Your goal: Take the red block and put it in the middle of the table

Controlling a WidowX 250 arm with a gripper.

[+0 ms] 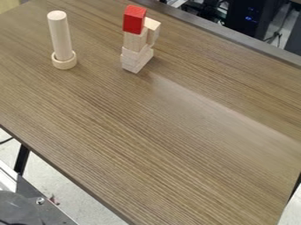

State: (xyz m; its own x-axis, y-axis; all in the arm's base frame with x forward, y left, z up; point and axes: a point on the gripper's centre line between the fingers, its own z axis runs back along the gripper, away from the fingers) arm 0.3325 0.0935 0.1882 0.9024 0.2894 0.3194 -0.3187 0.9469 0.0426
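Note:
The red block (pixel 133 19) sits on top of a small stack of pale wooden blocks (pixel 135 41), near the back edge of the brown wood-grain table (pixel 159 132). Beside it, a little lower and to the right, another pale block (pixel 153 30) tops the rear part of the same stack. At the bottom, longer pale blocks (pixel 138 60) rest on the tabletop.
Left of the stack, a tall pale wooden cylinder (pixel 60 37) stands upright in a wooden ring (pixel 64 62). Beyond the table's back edge is dark computer equipment (pixel 244 19). A metal plate with a dark rounded part (pixel 17 206) lies past the table's edge at lower left.

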